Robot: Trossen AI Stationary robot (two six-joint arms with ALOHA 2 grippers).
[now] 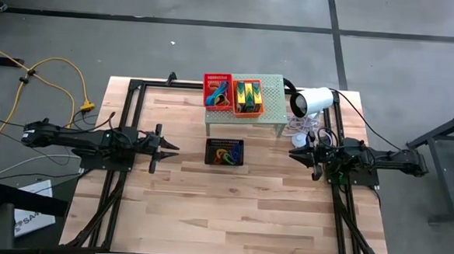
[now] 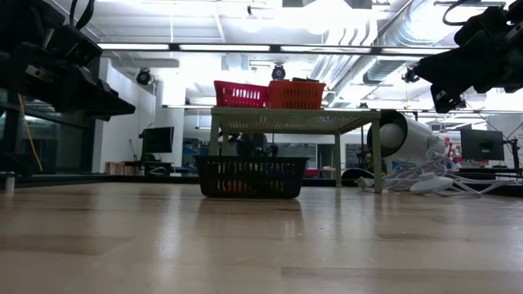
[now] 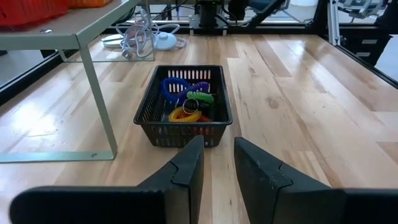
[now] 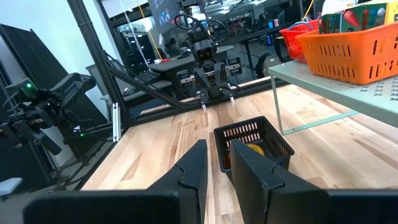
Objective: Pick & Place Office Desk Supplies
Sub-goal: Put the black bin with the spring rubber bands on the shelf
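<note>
A black mesh basket (image 1: 224, 152) stands on the table's middle, holding blue (image 3: 184, 83), green (image 3: 200, 98) and orange (image 3: 182, 114) coiled loops. Behind it, a red basket (image 1: 217, 90) and an orange basket (image 1: 249, 96) with yellow-and-green wedge pieces stand on the pale-green perforated shelf (image 1: 272, 89). My left gripper (image 1: 171, 147) hovers left of the black basket, pointing at it, its fingers (image 3: 189, 163) a little apart and holding nothing. My right gripper (image 1: 294, 152) hovers right of the basket, likewise slightly open (image 4: 219, 149) and holding nothing.
A white cylindrical lamp (image 1: 312, 101) lies at the shelf's right end, with white cables (image 2: 425, 180) heaped beside it on the table. The shelf's legs (image 3: 99, 106) stand just behind the black basket. Bare wood runs from the basket to the table's near edge (image 1: 230, 220).
</note>
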